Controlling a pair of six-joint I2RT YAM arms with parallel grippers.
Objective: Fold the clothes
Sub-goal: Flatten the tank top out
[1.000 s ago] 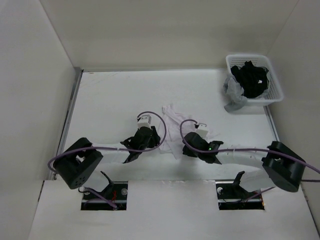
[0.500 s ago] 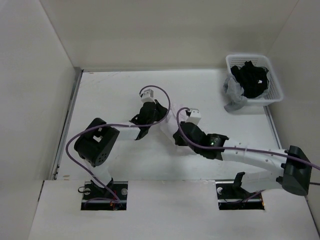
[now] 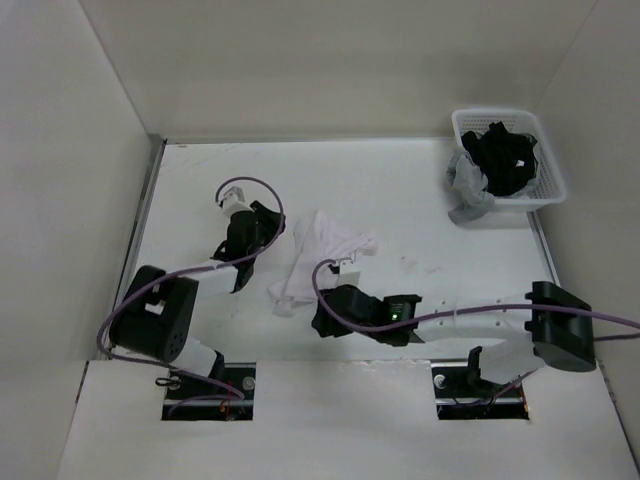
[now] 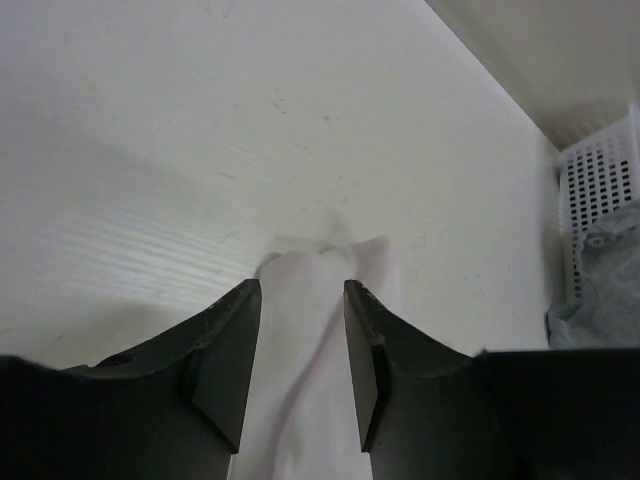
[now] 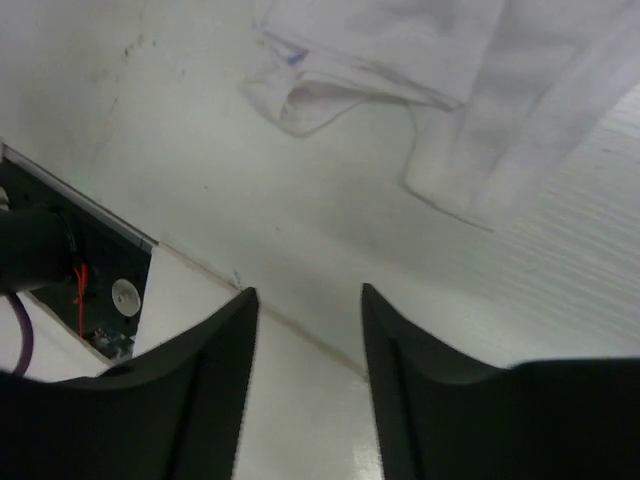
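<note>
Jaws: left gripper (image 4: 298,288) parted, empty, pointing at the garment's edge | right gripper (image 5: 305,292) parted, empty, near its front edge | clothes (image 3: 322,248) rumpled, unfolded, on table (image 3: 420,200) between both arms | likely standing off to pick fresh corners for folding

- A white plastic basket (image 3: 500,114) sits at the far corner of my table (image 3: 400,185).
- Inside the basket, a black garment (image 3: 503,157) lies heaped.
- A grey cloth (image 3: 468,192) droops over the basket's left rim.
</note>
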